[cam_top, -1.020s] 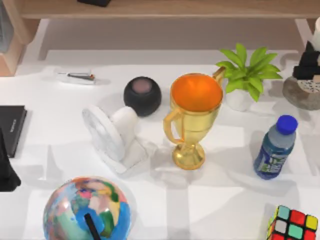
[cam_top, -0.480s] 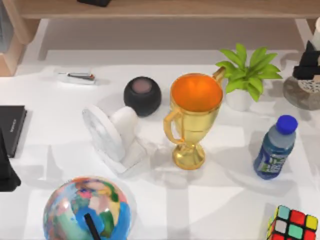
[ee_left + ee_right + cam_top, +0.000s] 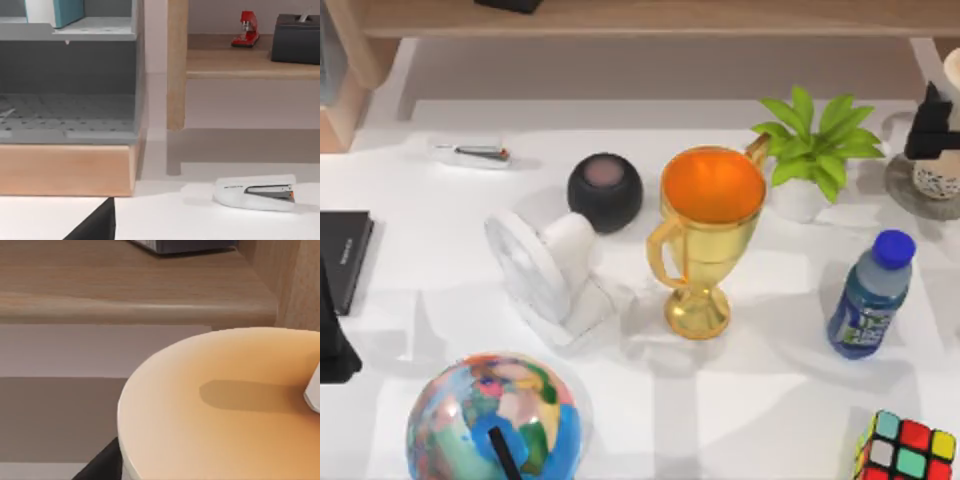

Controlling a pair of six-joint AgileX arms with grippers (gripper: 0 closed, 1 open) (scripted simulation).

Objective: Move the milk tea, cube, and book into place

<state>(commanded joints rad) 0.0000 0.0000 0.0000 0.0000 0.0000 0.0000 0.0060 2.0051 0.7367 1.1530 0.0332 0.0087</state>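
The milk tea (image 3: 937, 178), a cream cup with a speckled white base band, is at the table's far right, over a grey round coaster (image 3: 908, 195). My right gripper (image 3: 933, 135) is shut on it from the side. In the right wrist view the cup's cream top (image 3: 225, 405) is very close. The cube (image 3: 905, 450) sits at the front right corner. In the left wrist view the teal book (image 3: 62, 11) stands upright in a grey organizer (image 3: 70, 75). My left gripper (image 3: 330, 340) is parked at the left edge.
A gold trophy (image 3: 708, 235) stands mid-table, with a potted plant (image 3: 817, 150) and a blue-capped bottle (image 3: 872, 295) to its right. A white fan (image 3: 545, 265), black speaker (image 3: 605, 190), globe (image 3: 492, 420), white stapler (image 3: 475, 153) and thin black book (image 3: 340, 255) fill the left half.
The right gripper and the milk tea have shifted slightly, so the cup's base now stands out from the grey coaster, which shows less. The left arm has not moved.
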